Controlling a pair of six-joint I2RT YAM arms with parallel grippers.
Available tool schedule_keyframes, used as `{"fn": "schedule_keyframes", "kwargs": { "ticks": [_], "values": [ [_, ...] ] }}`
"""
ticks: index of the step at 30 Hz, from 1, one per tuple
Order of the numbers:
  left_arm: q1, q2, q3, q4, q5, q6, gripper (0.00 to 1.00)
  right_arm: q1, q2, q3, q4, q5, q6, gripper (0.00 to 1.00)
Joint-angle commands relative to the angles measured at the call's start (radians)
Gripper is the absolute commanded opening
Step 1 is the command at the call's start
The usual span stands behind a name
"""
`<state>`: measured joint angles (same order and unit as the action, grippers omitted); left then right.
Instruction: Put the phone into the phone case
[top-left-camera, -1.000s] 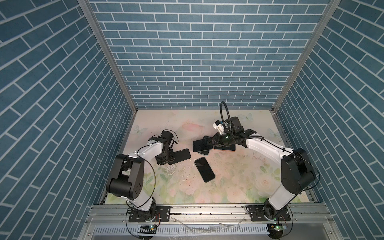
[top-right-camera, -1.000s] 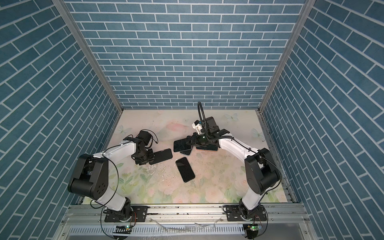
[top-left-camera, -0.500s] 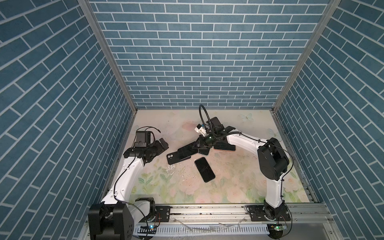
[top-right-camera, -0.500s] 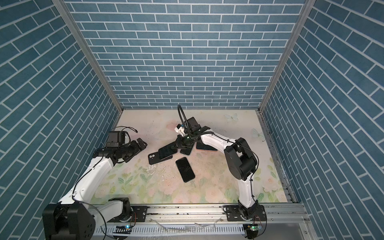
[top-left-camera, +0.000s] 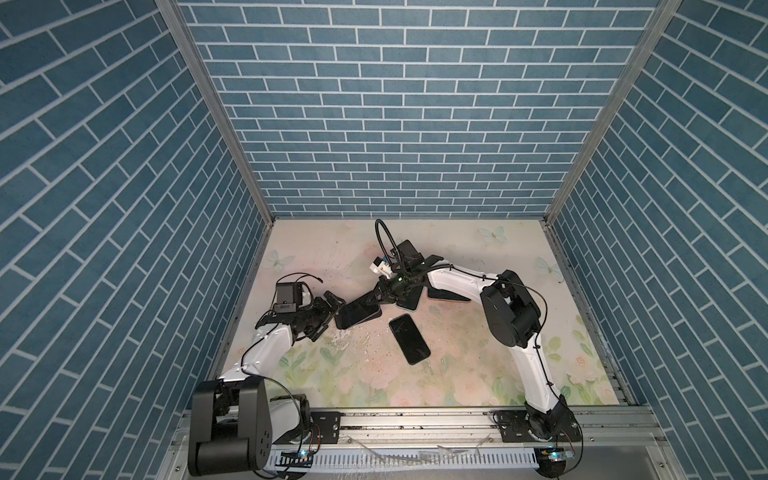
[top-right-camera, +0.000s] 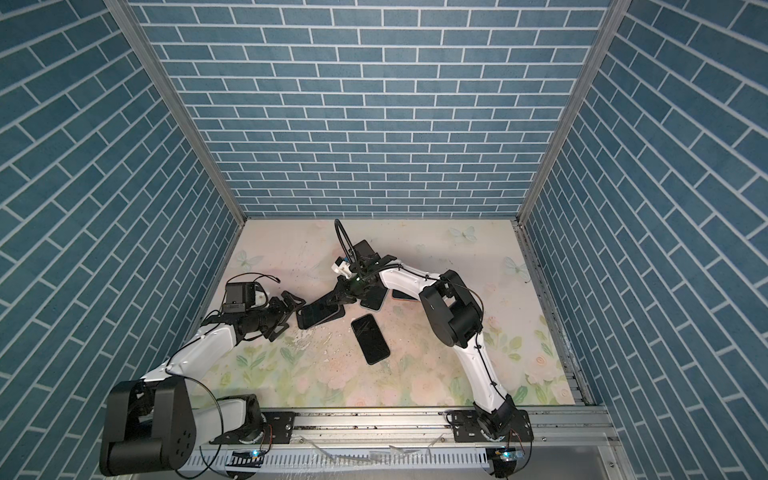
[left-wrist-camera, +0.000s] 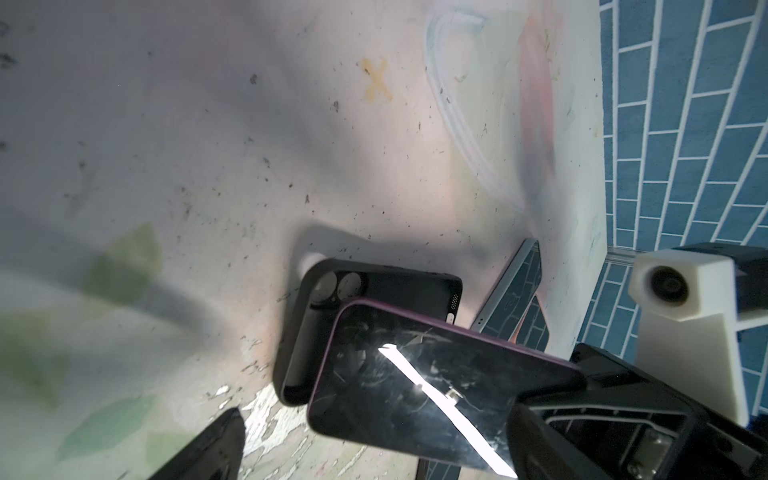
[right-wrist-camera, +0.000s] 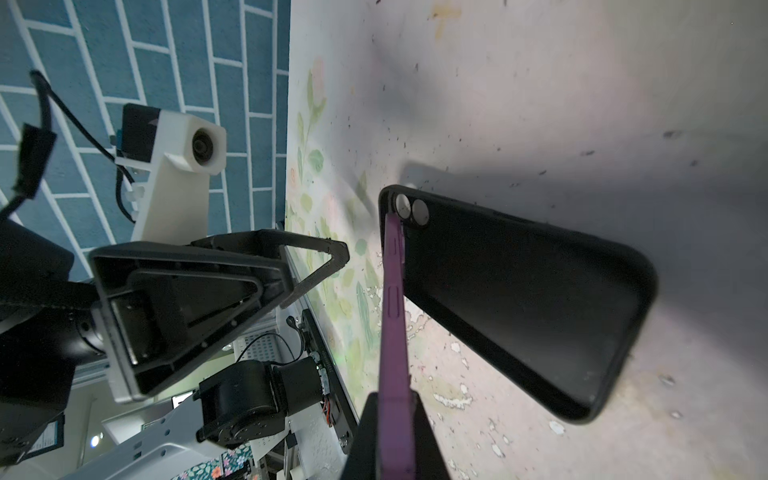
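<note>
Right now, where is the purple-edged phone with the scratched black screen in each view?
In a top view: purple-edged phone, left of centre.
In a top view: likewise left of centre.
Left wrist: screen facing, overlapping the empty black phone case.
Right wrist: edge-on, between the right fingers.
Shared landmark: that case.

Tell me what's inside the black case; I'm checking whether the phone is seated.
Nothing lies flat in the black case: bare floor and camera holes show. The purple phone, in the right gripper, tilts over it, hiding a strip along one wall.
</note>
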<state>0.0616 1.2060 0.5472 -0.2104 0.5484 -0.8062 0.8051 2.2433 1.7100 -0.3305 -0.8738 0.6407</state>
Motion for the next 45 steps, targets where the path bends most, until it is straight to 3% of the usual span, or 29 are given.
{"fn": "schedule_keyframes", "kwargs": {
  "ticks": [1,8,22,45],
  "values": [
    [0.008,0.022,-0.033,0.091,0.014,-0.036,0.99,0.005,0.031,0.023,0.013,-0.018,0.025,0.0],
    [0.006,0.068,-0.057,0.156,0.004,-0.06,0.99,0.004,0.049,0.002,0.037,-0.004,0.047,0.0],
    [0.007,0.037,-0.001,0.121,-0.01,-0.056,1.0,-0.024,-0.075,-0.1,0.218,0.003,0.167,0.0],
    [0.004,0.163,-0.022,0.229,-0.024,-0.077,1.0,-0.026,0.031,-0.133,0.128,0.043,0.1,0.0]
  ]
}}
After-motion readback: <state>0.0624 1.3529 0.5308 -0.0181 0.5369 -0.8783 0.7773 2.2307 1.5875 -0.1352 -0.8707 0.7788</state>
